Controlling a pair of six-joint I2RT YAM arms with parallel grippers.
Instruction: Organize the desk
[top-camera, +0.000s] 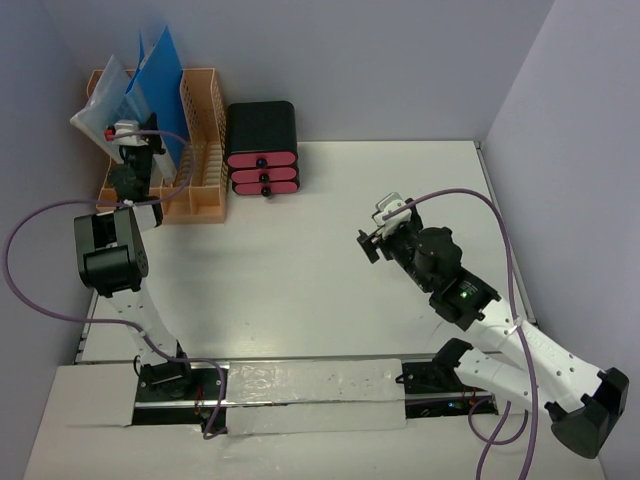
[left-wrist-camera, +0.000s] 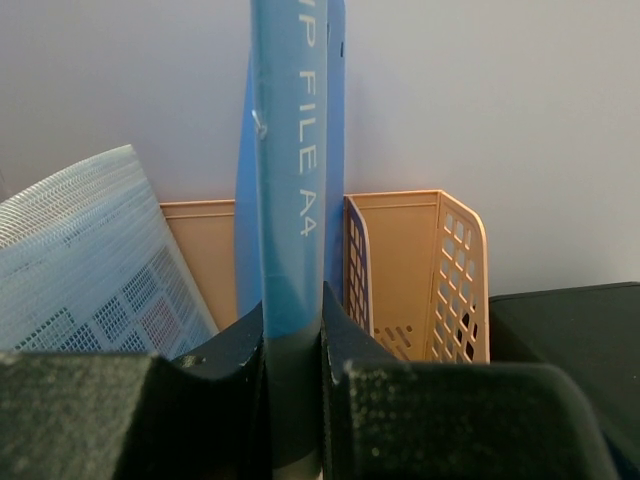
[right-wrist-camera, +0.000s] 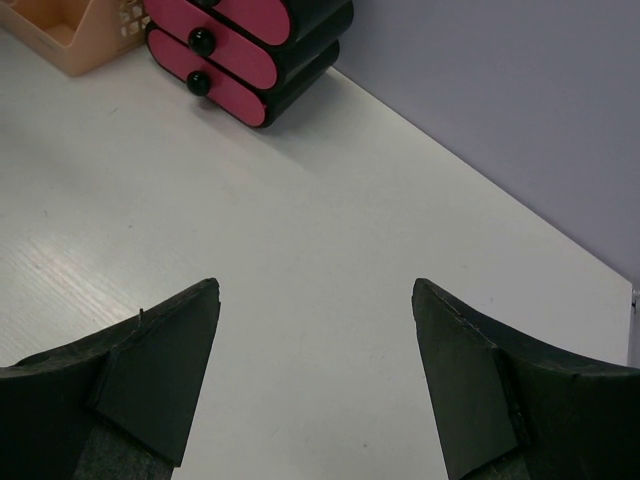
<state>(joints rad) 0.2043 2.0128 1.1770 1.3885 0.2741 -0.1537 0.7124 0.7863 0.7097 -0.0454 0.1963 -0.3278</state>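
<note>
Blue plastic fills the middle of the left wrist view: a thin blue folder (left-wrist-camera: 290, 200) stands on its edge, and white letters run along its spine. They read "FILE A4". One more letter, maybe a P, sits before them, and the rest is cut off at the top. The left jaws are nearly pressed together and pinch the bottom of this folder between them, one black finger (left-wrist-camera: 430, 410) on each side. Behind the folder is a peach plastic rack (left-wrist-camera: 415, 260) with holes in its walls. A see-through mesh pouch (left-wrist-camera: 80, 250) leans to the left of the folder. From above, the folder (top-camera: 160, 75) sticks up out of the rack (top-camera: 205, 120) at the far left corner of the white worktop (top-camera: 330, 230); I cannot tell which slot it is in. A black box with pink drawers (top-camera: 262, 150) stands just beside the rack, on its right. The right jaws are spread wide and hold nothing. They hang over a bare part of the worktop (right-wrist-camera: 300, 250), well apart from the box (right-wrist-camera: 250, 50). The worktop stretches under both arms, up to the grey walls.
</note>
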